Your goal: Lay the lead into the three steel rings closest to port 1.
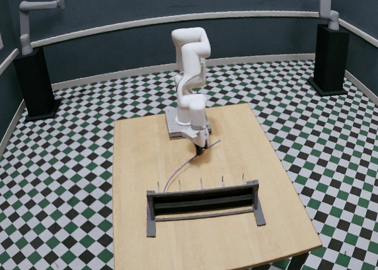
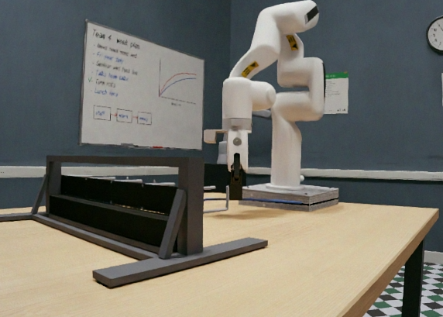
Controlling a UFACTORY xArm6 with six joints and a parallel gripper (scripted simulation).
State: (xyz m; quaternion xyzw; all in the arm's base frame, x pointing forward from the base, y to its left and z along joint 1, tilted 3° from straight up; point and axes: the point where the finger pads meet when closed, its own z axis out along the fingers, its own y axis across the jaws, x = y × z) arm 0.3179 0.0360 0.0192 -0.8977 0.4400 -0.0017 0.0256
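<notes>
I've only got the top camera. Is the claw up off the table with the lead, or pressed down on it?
Observer: In the exterior view, the claw is shut on the lead and hangs above the table, with its shadow underneath.
Operator: How high, compared with the rings?
Observer: Its tips are about level with the nearest ring.
Operator: Is the rack tilted?
Observer: No, the rack stands upright, feet flat on the table.

A robotics lab: spare arms on black pedestals (image 1: 34,82), a planning whiteboard (image 2: 141,88), a wall clock (image 2: 435,34).
</notes>
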